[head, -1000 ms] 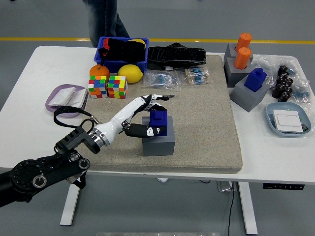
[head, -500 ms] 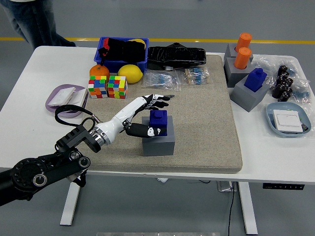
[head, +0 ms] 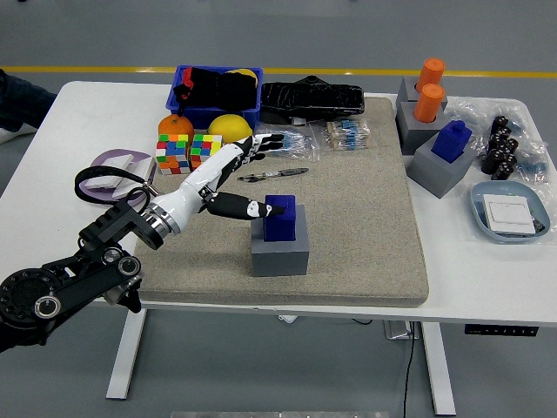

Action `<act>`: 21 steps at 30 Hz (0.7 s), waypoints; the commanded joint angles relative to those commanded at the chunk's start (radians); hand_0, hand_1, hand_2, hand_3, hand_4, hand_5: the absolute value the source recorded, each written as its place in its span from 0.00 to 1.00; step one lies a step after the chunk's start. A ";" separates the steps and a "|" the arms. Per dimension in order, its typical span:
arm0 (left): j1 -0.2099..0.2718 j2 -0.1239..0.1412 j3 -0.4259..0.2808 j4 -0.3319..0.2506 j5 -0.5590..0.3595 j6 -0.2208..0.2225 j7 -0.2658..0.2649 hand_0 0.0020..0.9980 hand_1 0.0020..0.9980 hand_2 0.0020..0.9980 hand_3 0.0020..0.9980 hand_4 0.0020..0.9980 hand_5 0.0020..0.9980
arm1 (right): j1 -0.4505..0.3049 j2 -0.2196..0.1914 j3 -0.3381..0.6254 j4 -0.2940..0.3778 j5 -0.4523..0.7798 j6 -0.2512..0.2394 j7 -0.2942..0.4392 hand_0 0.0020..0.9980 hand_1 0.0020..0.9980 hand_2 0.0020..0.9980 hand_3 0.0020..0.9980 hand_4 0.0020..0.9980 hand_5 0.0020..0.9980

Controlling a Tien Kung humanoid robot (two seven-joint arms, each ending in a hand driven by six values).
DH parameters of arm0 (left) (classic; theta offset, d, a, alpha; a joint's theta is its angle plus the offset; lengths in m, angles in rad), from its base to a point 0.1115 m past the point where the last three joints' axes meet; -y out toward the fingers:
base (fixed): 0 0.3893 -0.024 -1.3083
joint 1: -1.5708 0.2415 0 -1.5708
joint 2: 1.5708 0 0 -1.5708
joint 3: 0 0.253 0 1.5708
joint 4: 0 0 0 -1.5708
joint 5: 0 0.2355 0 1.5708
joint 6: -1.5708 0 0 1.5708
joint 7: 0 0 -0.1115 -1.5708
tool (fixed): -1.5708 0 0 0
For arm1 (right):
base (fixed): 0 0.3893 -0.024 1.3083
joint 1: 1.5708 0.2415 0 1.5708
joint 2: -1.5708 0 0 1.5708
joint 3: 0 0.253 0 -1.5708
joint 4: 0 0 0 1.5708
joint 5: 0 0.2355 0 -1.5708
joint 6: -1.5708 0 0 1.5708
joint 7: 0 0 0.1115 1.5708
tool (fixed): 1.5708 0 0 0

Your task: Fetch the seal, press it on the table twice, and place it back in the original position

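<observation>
- Just one camera here, the head view, mounted high on the robot's side and looking forward and down over the white rectangular table (head: 52,157).
- Table's near edge runs across the lower part of the frame, with its legs and grey floor below that.
- Far edge sits near the top, a yellow floor line (head: 348,72) just beyond it.
- Pretty wide shot: nearly the whole tabletop fits, left to right.
- No second view, so nothing overlaps.
</observation>
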 joint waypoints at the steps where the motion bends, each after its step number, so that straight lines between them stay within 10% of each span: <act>1: 0.003 0.007 -0.018 0.008 0.000 -0.001 0.001 0.93 0.99 0.97 0.96 1.00 0.35 | 0.000 0.000 0.000 0.000 0.000 0.000 0.000 0.78 0.68 0.66 0.62 0.79 0.44; 2: 0.008 0.019 -0.042 0.022 0.002 0.001 0.000 0.93 0.99 0.97 0.96 1.00 0.35 | 0.000 -0.001 0.001 0.000 -0.001 0.000 0.000 0.78 0.68 0.66 0.62 0.79 0.44; 3: 0.013 0.030 -0.064 0.035 0.002 0.005 -0.002 0.97 1.00 1.00 0.98 1.00 0.56 | 0.001 -0.002 0.002 0.000 -0.001 -0.001 0.000 0.78 0.68 0.66 0.61 0.79 0.44; 12: 0.077 0.132 -0.254 0.158 0.009 0.038 0.003 0.98 1.00 0.99 0.98 1.00 0.59 | -0.001 -0.002 0.009 -0.002 -0.012 -0.004 -0.002 0.78 0.68 0.66 0.61 0.79 0.44; 21: 0.124 0.175 -0.389 0.260 0.007 0.038 -0.012 0.97 1.00 0.98 0.98 1.00 0.56 | -0.002 0.004 0.020 -0.001 -0.020 -0.007 -0.007 0.78 0.68 0.66 0.61 0.79 0.44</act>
